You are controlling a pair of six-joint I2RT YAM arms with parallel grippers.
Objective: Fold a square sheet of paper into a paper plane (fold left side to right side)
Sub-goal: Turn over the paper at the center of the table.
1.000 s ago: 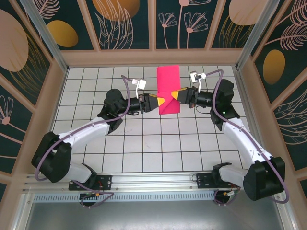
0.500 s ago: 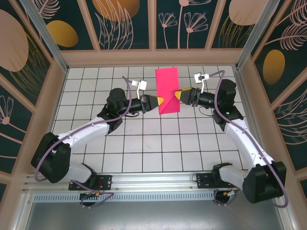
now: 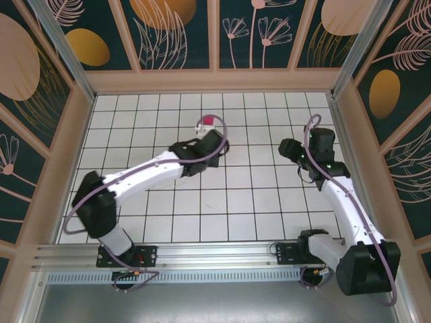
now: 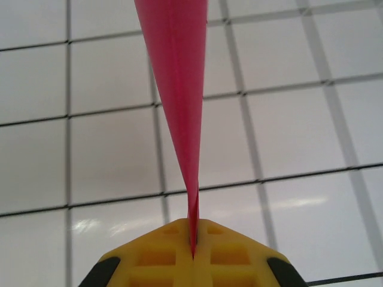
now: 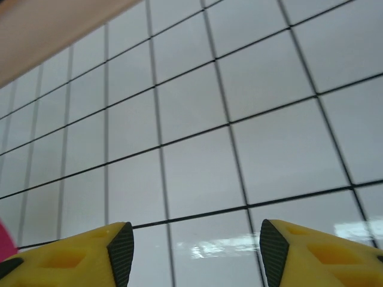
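Lab test cell: gridded table [image 3: 202, 202], patterned walls [image 3: 182, 33]

Magenta-pink square sheet of paper [image 4: 176, 89], yellow black-edged left end effector [image 4: 193, 239], white table [image 4: 108, 149] with black grid lines.

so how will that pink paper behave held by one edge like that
Probably light and thin: edge-on, the pink paper is a sliver. Pinched at one edge by the left pincer, it will likely sway or bend if swung fast.

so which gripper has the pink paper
The left gripper, shut on the pink paper, which stands edge-on in its jaws; the right gripper is open and empty.
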